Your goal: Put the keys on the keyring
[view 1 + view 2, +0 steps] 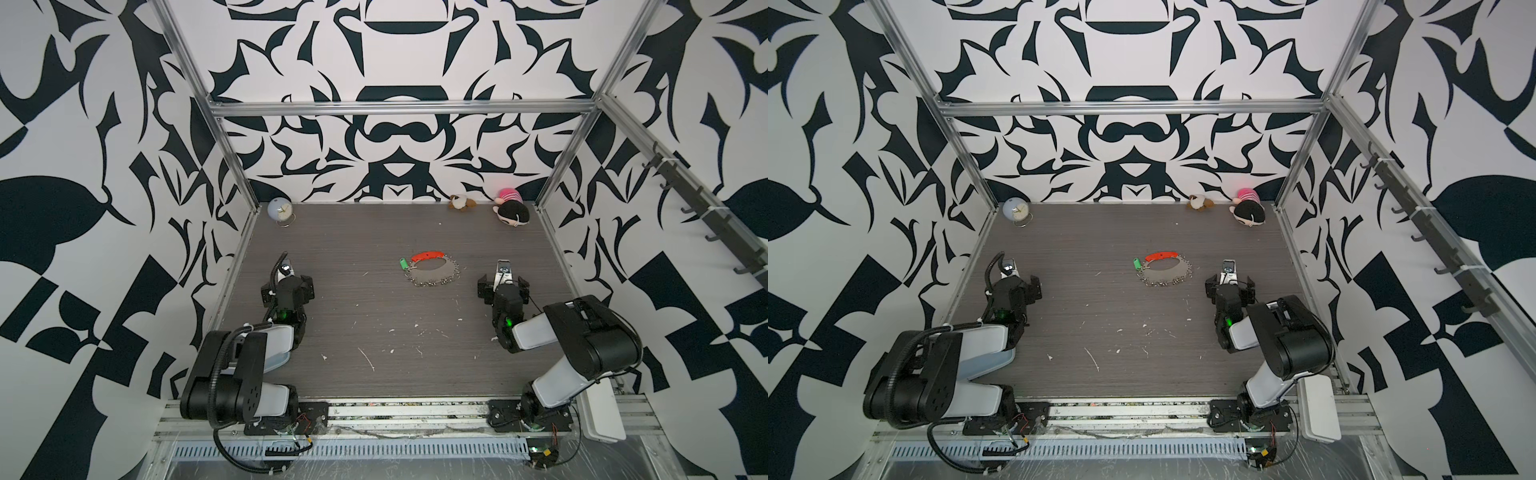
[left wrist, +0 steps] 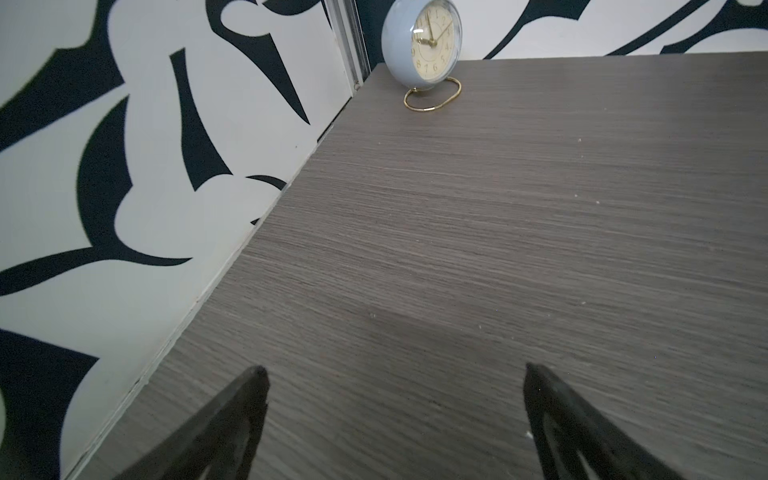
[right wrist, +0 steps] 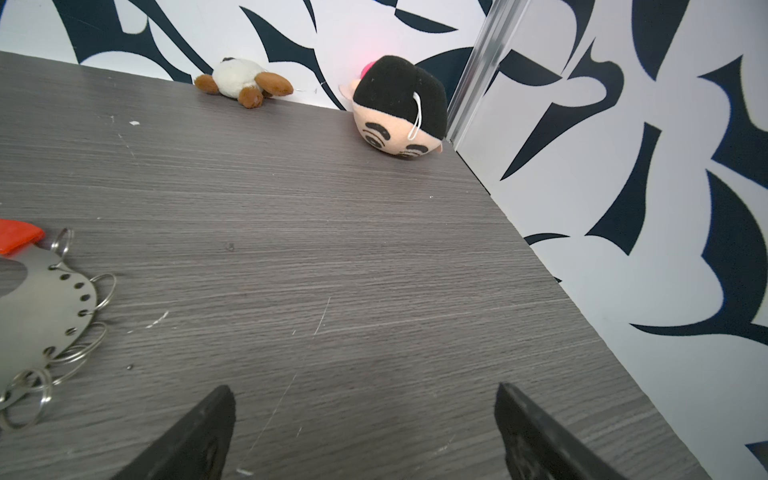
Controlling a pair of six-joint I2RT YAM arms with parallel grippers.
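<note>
The keyring (image 1: 433,277) lies flat mid-table in both top views: a silver loop (image 1: 1165,277) hung with many small rings, a curved red-orange piece (image 1: 428,254) along its far side. The green keys tag (image 1: 402,263) rests at the loop's left end (image 1: 1136,263); I cannot tell whether it is linked on. My left gripper (image 2: 395,370) hovers open and empty over bare table far left of them (image 1: 287,277). The right gripper (image 3: 362,388) is open and empty too, to the right of the keyring (image 1: 503,277). The right wrist view catches the keyring's right edge (image 3: 37,299).
A pale blue clock (image 1: 279,210) stands in the back left corner (image 2: 424,45). A brown-and-white plush (image 1: 462,203) and a black-haired doll (image 1: 513,210) lie along the back wall at right. Patterned walls with aluminium posts close in the table (image 1: 374,332).
</note>
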